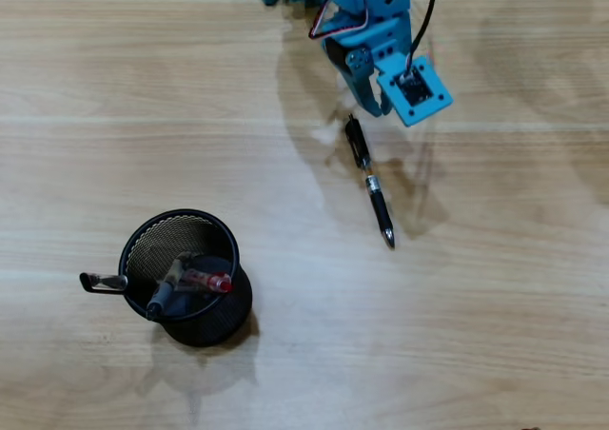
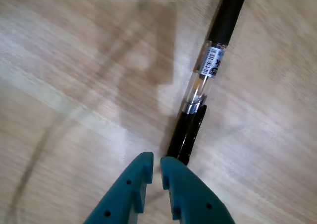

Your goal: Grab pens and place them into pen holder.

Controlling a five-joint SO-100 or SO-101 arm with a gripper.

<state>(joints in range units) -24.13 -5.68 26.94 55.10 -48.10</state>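
Observation:
One black pen (image 1: 369, 181) with a clear middle and a barcode label lies flat on the wooden table, its tip toward the bottom of the overhead view. My teal gripper (image 1: 369, 105) hangs just past its capped end. In the wrist view the pen (image 2: 224, 23) runs up and away from the gripper (image 2: 156, 159), whose jaws are shut with only a thin slit between them and nothing inside. The black mesh pen holder (image 1: 233, 302) stands at lower left, with a red and clear pen (image 1: 207, 281) and two more inside; one end (image 1: 103, 282) pokes out over its left rim.
Bare light wood table (image 1: 495, 287) surrounds the pen and the holder. The arm's blue body and cables (image 1: 366, 7) fill the top centre of the overhead view, with a camera mount (image 1: 416, 89) beside the gripper.

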